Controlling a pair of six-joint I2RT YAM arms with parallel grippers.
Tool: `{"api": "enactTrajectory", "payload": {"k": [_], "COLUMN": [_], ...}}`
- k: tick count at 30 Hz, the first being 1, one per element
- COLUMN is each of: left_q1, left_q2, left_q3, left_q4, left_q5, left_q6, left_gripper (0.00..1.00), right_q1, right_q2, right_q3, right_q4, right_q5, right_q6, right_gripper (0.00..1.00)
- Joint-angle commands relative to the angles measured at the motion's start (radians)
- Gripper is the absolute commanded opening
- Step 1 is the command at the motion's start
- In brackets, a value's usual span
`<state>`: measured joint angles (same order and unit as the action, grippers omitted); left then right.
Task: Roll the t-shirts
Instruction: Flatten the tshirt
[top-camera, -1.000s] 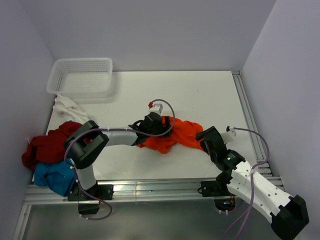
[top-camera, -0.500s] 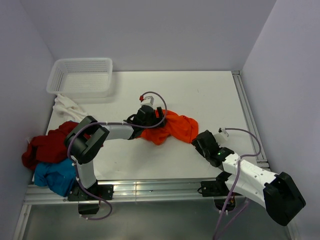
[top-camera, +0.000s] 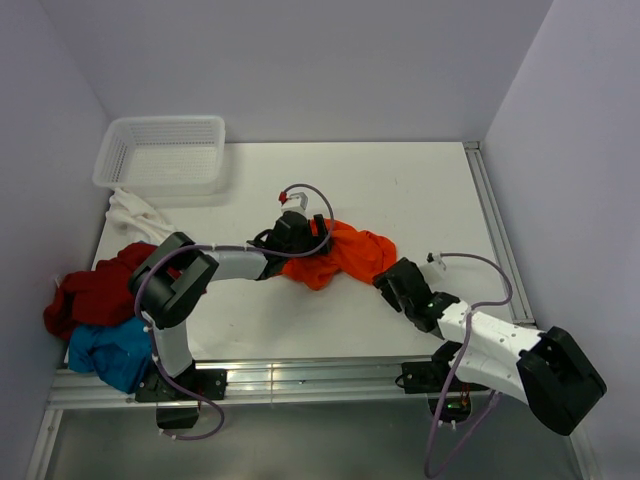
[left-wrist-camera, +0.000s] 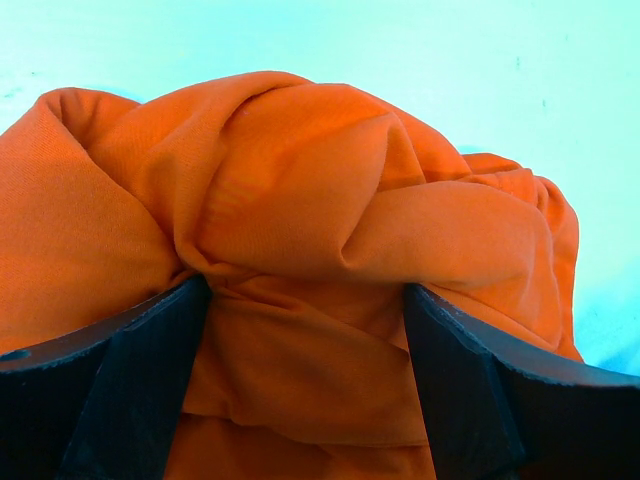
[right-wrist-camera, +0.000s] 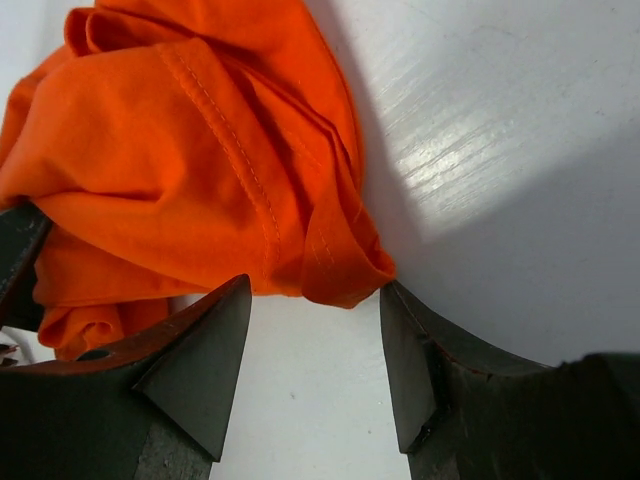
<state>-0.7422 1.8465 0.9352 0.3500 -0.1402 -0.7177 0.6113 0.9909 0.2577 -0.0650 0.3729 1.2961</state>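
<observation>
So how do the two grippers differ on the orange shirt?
The left gripper has a thick bunch of the orange t-shirt packed between its fingers, pressing on both; the right gripper stands open, with only a hem corner in the gap. The left is at the shirt's far left side, the right at its near right end. Both reach low over the same shirt.
</observation>
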Motion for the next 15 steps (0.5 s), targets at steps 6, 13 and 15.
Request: {"api": "enactTrajectory", "payload": {"k": [6, 13, 15], "left_q1": [-0.014, -0.019, -0.02], "left_q2": [-0.027, -0.047, -0.049], "left_q3": [-0.027, -0.033, -0.033], "left_q4": [-0.086, -0.097, -0.098], "left_q5": [-0.009, -0.027, -0.029], "left_q6": [0.006, 0.006, 0.006], "left_gripper": [0.86, 0.86, 0.86], "right_q1": [0.097, 0.156, 0.157], "right_q2": [0.04, 0.037, 0.04], "right_q3": [0.109, 0.104, 0.1], "right_q4": [-0.082, -0.067, -0.059], "right_q5": [0.069, 0.086, 0.106], "right_q6": [0.057, 0.091, 0.106], "right_gripper": [0.62, 0.63, 0.63]}}
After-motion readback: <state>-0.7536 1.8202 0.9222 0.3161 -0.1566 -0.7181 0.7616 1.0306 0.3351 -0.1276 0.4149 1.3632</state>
